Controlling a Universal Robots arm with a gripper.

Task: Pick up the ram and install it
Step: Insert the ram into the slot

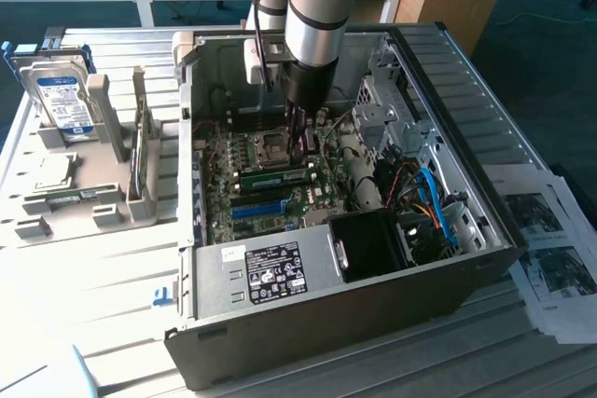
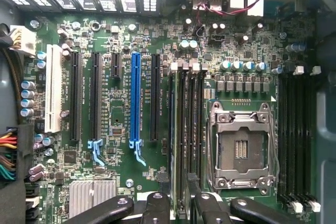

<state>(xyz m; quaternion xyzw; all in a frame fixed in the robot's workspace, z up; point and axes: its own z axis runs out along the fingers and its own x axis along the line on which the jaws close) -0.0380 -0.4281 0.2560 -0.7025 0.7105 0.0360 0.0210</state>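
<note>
The ram (image 1: 275, 177), a long thin green stick, lies along a memory slot on the motherboard (image 1: 233, 193) inside the open computer case, beside the CPU socket (image 1: 273, 146). My gripper (image 1: 300, 151) hangs straight down just above the ram's end on the exterior view's right. In the wrist view its two dark fingers (image 2: 157, 207) stand apart, one on each side of the bank of memory slots, with the ram (image 2: 181, 129) standing on edge between them. The gripper (image 2: 182, 205) is open and its pads do not appear to touch the stick.
The case walls (image 1: 448, 137) surround the arm. Cables (image 1: 429, 202), a black fan block (image 1: 368, 244) and the power supply (image 1: 280, 267) crowd the near side. A grey holder (image 1: 75, 198) with a hard drive (image 1: 61, 100) sits at the exterior view's left. Papers (image 1: 550, 249) lie at its right.
</note>
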